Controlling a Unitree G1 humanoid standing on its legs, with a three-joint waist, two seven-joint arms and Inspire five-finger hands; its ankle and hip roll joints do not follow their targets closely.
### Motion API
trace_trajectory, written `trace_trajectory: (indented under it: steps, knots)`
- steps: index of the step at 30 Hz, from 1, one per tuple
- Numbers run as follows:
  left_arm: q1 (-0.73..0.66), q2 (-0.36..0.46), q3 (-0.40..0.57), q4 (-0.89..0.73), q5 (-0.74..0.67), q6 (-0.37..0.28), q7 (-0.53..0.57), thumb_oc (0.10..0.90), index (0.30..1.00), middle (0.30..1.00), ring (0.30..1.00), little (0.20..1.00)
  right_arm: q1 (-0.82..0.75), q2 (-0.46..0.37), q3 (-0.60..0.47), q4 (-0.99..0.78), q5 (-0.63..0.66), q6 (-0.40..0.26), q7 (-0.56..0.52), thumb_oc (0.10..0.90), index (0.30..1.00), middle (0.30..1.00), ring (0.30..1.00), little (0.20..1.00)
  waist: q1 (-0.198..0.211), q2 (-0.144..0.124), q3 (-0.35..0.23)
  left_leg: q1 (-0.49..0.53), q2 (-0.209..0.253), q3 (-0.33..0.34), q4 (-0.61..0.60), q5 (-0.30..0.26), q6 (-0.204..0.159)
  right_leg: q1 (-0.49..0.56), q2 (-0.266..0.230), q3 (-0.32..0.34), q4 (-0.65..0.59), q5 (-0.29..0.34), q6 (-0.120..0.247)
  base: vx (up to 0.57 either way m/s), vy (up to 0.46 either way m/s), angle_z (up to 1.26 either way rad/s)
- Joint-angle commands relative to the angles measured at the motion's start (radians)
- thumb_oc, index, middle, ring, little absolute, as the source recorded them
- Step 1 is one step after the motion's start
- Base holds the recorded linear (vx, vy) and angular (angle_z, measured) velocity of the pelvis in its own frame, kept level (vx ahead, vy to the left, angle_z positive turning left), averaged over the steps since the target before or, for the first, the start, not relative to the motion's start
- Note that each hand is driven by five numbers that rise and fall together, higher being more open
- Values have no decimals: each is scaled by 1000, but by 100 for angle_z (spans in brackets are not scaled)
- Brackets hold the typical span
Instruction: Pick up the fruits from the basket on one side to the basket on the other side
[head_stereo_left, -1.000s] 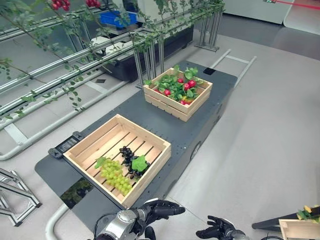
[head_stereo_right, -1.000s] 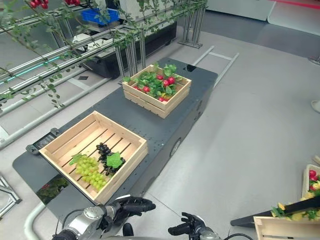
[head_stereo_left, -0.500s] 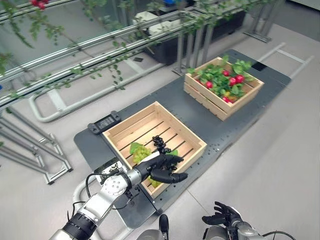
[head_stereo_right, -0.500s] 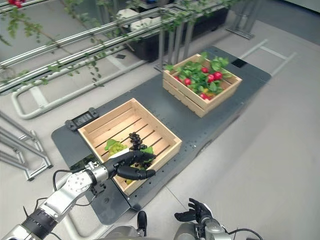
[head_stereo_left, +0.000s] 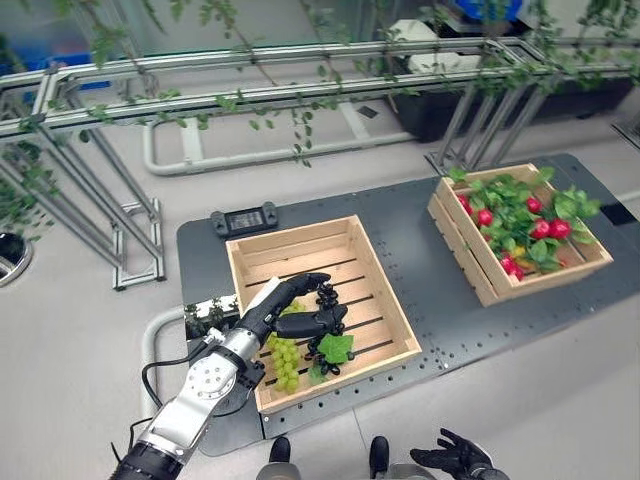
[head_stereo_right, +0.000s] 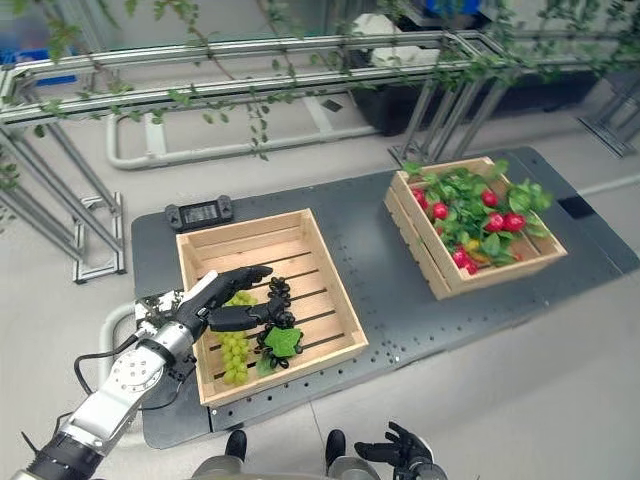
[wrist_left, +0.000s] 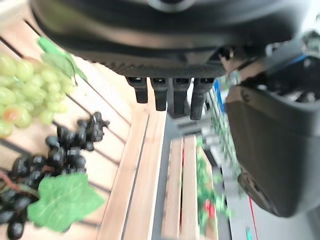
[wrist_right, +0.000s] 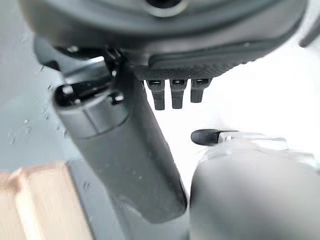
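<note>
Reaching over the near crate (head_stereo_left: 372, 290), my left hand (head_stereo_right: 215, 300) now hangs above the fruit with fingers extended and relaxed, holding nothing; half a second ago it was nearer the crate's front edge. I judge the grasp is yet to start. Just under it lie the dark grapes (head_stereo_left: 330, 318) with a green leaf, and the green grapes (head_stereo_right: 234, 350) beside them on the slats. My right hand (head_stereo_left: 455, 459) idles low, loosely spread and empty. The far crate (head_stereo_right: 430, 262), leafy with red fruit, sits well apart on the dark surface (head_stereo_right: 372, 250).
</note>
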Motion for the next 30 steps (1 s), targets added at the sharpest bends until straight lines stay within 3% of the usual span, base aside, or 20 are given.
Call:
trace_trajectory:
  steps: [1, 3, 4, 5, 8, 17, 30]
  knots:
    - [-101, 0, 34, -121, 8, -144, 45, 800, 900, 900, 900, 900, 1, -22, 18, -22, 83, -19, -13, 800, 900, 900, 900, 900, -17, -7, -20, -14, 5, 113, 41, -41, 66, -131, -35, -4, 105, 35, 12, -30, -136, 47]
    - [-167, 7, -1, -101, 67, -187, 51, 800, 900, 900, 900, 900, -30, -34, 4, 12, 131, -60, -20, 800, 900, 900, 900, 900, -31, 17, -12, -52, 30, 227, 9, -1, 35, -133, -37, -87, 85, 24, -1, -60, -71, 97]
    - [-175, 8, -4, -101, 75, -186, 59, 800, 900, 900, 900, 900, -34, -35, 1, 16, 135, -64, -19, 800, 900, 900, 900, 900, -33, 20, -10, -55, 32, 233, 5, 4, 32, -133, -38, -97, 84, 23, -2, -21, 59, 120]
    - [-183, 18, 0, -107, 121, -192, 103, 800, 900, 900, 900, 900, -49, -44, -5, 34, 141, -76, -14, 800, 900, 900, 900, 900, -28, 32, -5, -57, 18, 188, -8, 7, 29, -136, -40, -96, 89, 19, -1, 9, 85, 93]
    - [-177, 59, 29, -122, 220, -215, 166, 800, 900, 900, 900, 900, -41, -53, -8, 14, 150, -83, -14, 800, 900, 900, 900, 900, -29, 49, 0, -55, -6, 156, -26, 5, 32, -146, -49, -83, 101, 14, 4, 14, 113, 19]
    - [-176, 247, 146, -130, 487, -216, 305, 800, 900, 900, 900, 900, 30, -69, -26, -41, 99, -94, 21, 800, 900, 900, 900, 900, -47, 71, 25, -50, -44, 149, -12, -28, 46, -174, -73, -47, 135, 5, 27, 11, 107, -2]
    - [-338, 493, 82, -86, 832, -114, 379, 800, 900, 900, 900, 900, -33, -143, -19, -91, 140, -85, 58, 800, 900, 900, 900, 900, -72, 90, 92, -104, -54, 154, 35, -34, 40, -211, -71, -27, 154, -7, 23, -39, 30, 0]
